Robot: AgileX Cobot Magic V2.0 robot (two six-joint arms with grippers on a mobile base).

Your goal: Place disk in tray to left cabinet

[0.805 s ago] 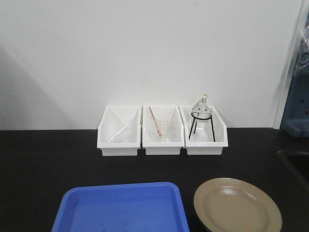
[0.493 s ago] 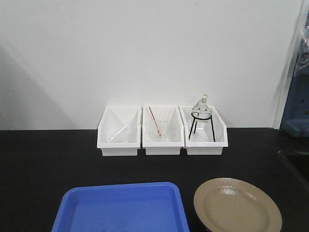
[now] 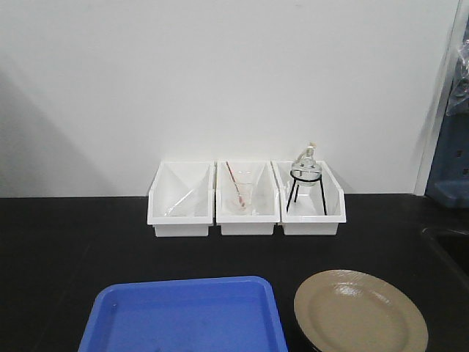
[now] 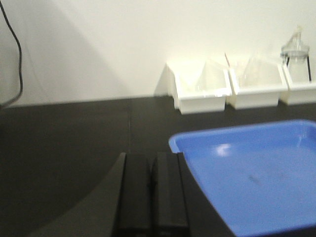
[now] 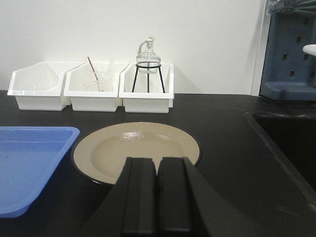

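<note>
A round, shallow, glossy tan-beige disk with a thin black rim (image 3: pixel 360 312) is lying flat on the black countertop (image 3: pixel 73 249). It is sitting just to the right of a rectangular bright blue plastic tray with rounded corners (image 3: pixel 183 317) and not inside it; a narrow strip of counter is showing between the two.

The right gripper (image 5: pixel 158 165) is hanging well above the near rim of the disk (image 5: pixel 136 148). Its two black fingers are pressing flat against each other and gripping nothing; they are not touching the plate. The left gripper (image 4: pixel 152 163) is hovering beside the near left corner of the tray (image 4: pixel 256 168), its jaws likewise drawn fully together around nothing.

Three white plastic bins (image 3: pixel 247 199) are standing side by side against the white wall at the back of the counter, well apart from the tray and disk. The right-hand bin is holding a small clear glass flask on a black wire tripod (image 3: pixel 305 170), and the middle one is holding clear glassware with a thin red rod (image 3: pixel 236 187) leaning in it.

A dark recessed basin (image 5: pixel 286 143) is opening in the counter to the right of the disk, with a blue-grey perforated panel (image 5: pixel 291 54) rising behind it.
</note>
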